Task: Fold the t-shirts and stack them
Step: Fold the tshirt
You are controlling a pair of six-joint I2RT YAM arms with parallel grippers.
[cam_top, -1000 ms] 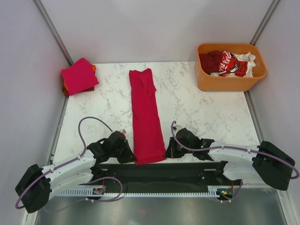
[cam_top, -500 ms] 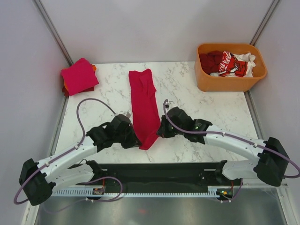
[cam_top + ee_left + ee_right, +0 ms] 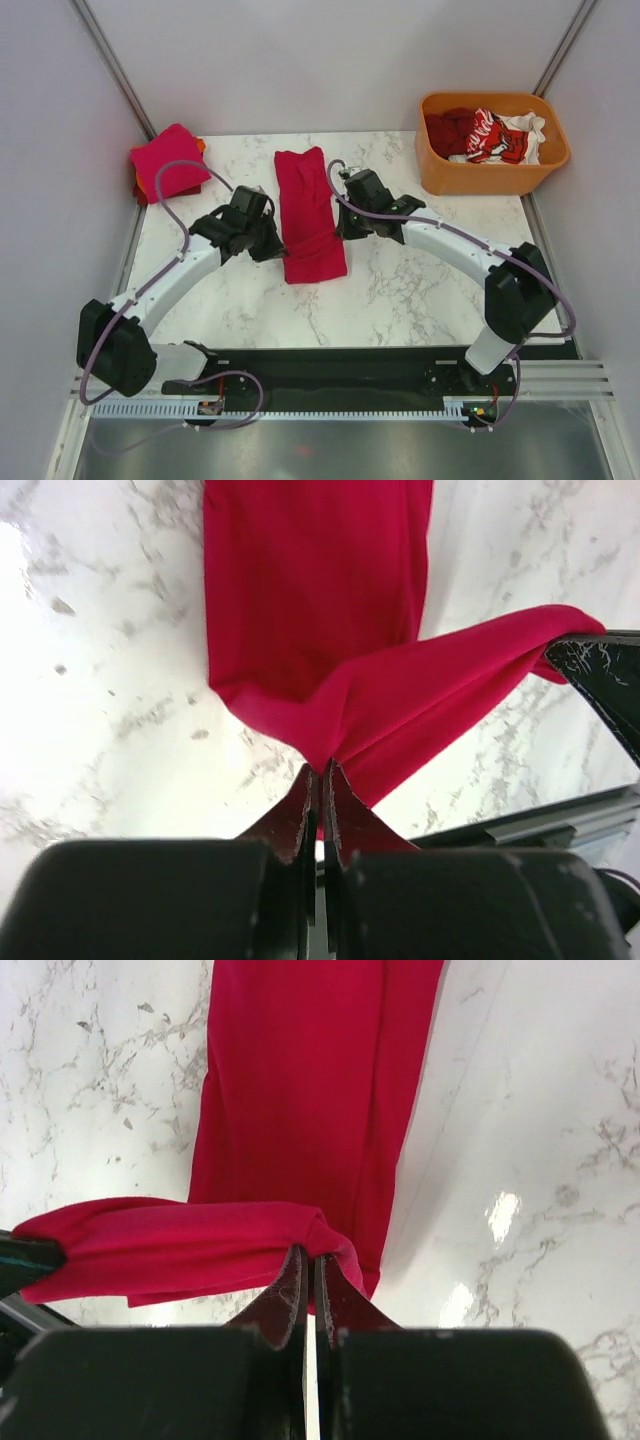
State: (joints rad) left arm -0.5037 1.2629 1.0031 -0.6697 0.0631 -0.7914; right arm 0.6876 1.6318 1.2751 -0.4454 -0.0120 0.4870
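The long crimson t-shirt (image 3: 311,215) lies along the middle of the marble desk (image 3: 430,280), and it now looks about two thirds as long as it did a second ago. Then it ran as a flat strip from the far middle of the desk almost to the near edge. Its near end has since been carried away from the arm bases and doubled back over the rest, so a rounded fold now forms the near limit of the cloth.

The left end effector (image 3: 272,250) has gone from the near edge of the desk to the left side of the shirt. Its fingers are pressed together on the left corner of the lifted hem. The right end effector (image 3: 343,228) has made the same move on the other side and pinches the right corner of that hem. Both arms reach much further out than before. In the wrist views the hem stretches as a band between the two pinched corners, above the lower layer, which lies flat on the marble.

The folded pink-red shirt stack (image 3: 168,160) sits at the far left corner of the desk, where it was a second ago. The orange tub (image 3: 490,178) at the far right has not moved either, and the loose shirts (image 3: 487,132) in it, dark red, white and red with white print, look unchanged.
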